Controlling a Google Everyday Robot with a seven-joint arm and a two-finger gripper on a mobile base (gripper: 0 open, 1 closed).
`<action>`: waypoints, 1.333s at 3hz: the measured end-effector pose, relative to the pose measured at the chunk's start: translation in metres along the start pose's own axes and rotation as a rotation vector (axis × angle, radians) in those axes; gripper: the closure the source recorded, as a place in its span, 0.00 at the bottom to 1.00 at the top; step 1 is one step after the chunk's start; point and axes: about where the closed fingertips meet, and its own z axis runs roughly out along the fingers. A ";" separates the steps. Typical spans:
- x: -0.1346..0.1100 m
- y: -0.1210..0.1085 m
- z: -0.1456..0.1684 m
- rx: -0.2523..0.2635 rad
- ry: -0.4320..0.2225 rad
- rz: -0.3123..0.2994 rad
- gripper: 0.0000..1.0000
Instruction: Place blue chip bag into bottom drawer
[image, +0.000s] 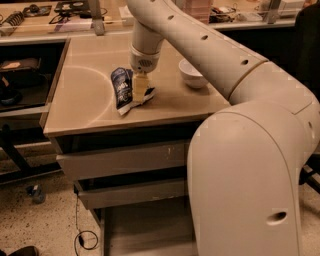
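Observation:
The blue chip bag (121, 89) lies crumpled on the beige tabletop (85, 100), near its middle front. My gripper (139, 90) comes straight down from the arm onto the bag's right half. Its pale fingers (140, 86) are closing on the foil, and a bit of the bag shows on their right side. The bag's lower end touches the table. The bottom drawer (142, 227) is pulled out below the table, and its flat floor shows. The arm's large white body hides its right part.
A white bowl (192, 74) stands on the table to the right of the bag. Two closed drawers with scuffed fronts (120, 160) sit above the open one. A shelf with tools (50, 12) runs behind the table. A cable (82, 235) lies on the floor at the left.

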 end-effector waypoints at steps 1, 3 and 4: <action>0.000 0.000 0.000 0.000 0.000 0.000 0.89; 0.000 0.000 -0.002 0.004 0.000 -0.001 1.00; 0.005 0.017 -0.014 0.029 0.010 0.017 1.00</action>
